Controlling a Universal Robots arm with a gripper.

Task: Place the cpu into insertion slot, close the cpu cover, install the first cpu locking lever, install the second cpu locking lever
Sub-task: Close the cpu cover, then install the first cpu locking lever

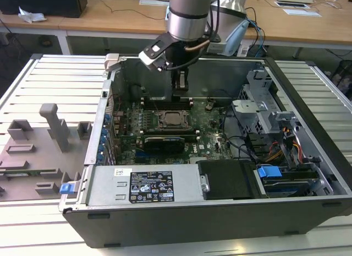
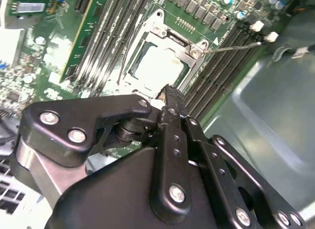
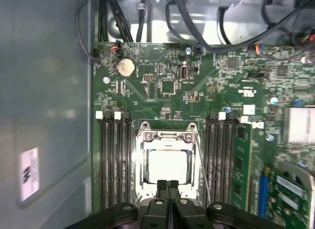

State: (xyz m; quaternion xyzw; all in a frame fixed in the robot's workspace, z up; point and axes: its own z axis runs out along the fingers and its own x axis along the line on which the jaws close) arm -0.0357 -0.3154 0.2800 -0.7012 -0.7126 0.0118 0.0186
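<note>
Hand fingers together, holding nothing, tips in the air above the cpu cover lying over the cpu.

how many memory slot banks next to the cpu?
2. One memory slot bank sits on one side of the cpu, the other bank on the opposite side. The gripper hides part of the motherboard.

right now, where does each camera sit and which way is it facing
Exterior view: off the arm, raised, looking down into the open computer case; the arm and its tool hang over the cpu.
First wrist view: on the wrist, looking straight along the shut tool at the motherboard.
Second wrist view: on the wrist, looking at a slant past the tool at the board.
Both wrist views share the tool tip, the cpu and the cpu cover.
</note>
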